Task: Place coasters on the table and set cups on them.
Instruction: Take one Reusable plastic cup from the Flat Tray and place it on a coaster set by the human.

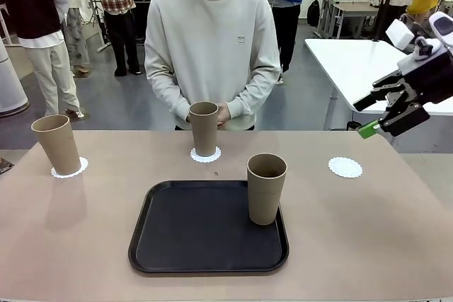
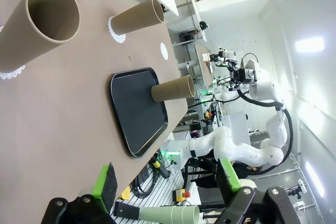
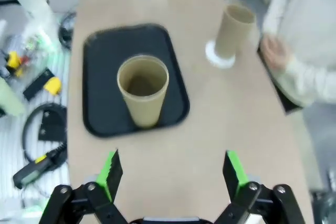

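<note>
On the tray's point(image 1: 170, 245) right edge stands the last cup point(image 1: 266, 188), tall & narrow. The free coaster point(image 1: 345, 167) lies on the surface point(image 1: 396, 245), right. Right pincer point(image 1: 386, 114) hangs wide open, empty; left pincer point(image 2: 168, 203) too. An off-centre grip may tip the cup or push it off the tray.

3 tall tapered tan cups, all upright: 1 at the table's point(image 1: 396, 245) left on a lacy white coaster point(image 1: 70, 168), leaning a little (cup point(image 1: 56, 143)); 1 at far middle point(image 1: 204, 128) on a second coaster point(image 1: 205, 155); 1 point(image 1: 266, 187) standing at the black tray's point(image 1: 184, 235) right edge. Third coaster point(image 1: 345, 167) bare, far right on the tabletop.
</note>
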You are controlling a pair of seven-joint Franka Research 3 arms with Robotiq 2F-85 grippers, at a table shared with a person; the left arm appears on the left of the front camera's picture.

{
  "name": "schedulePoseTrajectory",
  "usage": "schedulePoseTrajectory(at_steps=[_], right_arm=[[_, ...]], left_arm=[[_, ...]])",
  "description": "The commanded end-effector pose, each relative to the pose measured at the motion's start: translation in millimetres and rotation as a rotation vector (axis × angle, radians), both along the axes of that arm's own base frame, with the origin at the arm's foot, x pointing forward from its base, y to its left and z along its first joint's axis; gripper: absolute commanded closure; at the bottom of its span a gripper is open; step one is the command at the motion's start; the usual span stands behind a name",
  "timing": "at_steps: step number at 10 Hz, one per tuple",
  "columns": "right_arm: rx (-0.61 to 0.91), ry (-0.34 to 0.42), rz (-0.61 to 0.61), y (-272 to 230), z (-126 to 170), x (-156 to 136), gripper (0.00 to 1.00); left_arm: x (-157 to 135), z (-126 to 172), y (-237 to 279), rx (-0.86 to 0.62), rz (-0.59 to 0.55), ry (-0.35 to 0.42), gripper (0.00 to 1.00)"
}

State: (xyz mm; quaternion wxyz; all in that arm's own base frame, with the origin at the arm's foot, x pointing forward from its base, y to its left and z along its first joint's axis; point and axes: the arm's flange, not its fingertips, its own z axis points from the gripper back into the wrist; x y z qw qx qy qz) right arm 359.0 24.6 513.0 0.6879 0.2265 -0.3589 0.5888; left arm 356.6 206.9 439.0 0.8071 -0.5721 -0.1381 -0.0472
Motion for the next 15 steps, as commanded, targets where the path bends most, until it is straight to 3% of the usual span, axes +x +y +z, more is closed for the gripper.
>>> schedulePoseTrajectory(at_steps=[1,3,5,6,9,10,11,13,15], right_arm=[[0.255,0.052,0.09,1,-33,23,0.0],[0.235,0.118,0.073,7,-54,30,0.0],[0.181,0.127,0.03,4,-53,25,0.0],[0.26,0.115,0.069,8,-60,22,0.0],[0.225,0.141,0.054,6,-65,23,0.0],[0.268,0.11,0.233,13,-80,26,0.0],[0.269,0.075,0.271,17,-99,28,0.0],[0.294,0.044,0.279,24,-127,33,0.0],[0.269,0.119,0.196,30,-151,39,0.0]], left_arm=[[-1,0,1,-0.005,0.008,-0.01,0.0],[-1,0,1,-0.005,0.008,-0.01,0.0],[-1,0,1,-0.005,0.008,-0.01,0.0],[-1,0,1,-0.005,0.008,-0.01,0.0],[-1,0,1,-0.005,0.008,-0.01,0.0],[-1,0,1,-0.005,0.008,-0.01,0.0],[-1,0,1,-0.005,0.008,-0.01,0.0],[-1,0,1,-0.005,0.008,-0.01,0.0],[-1,0,1,-0.005,0.008,-0.01,0.0]])
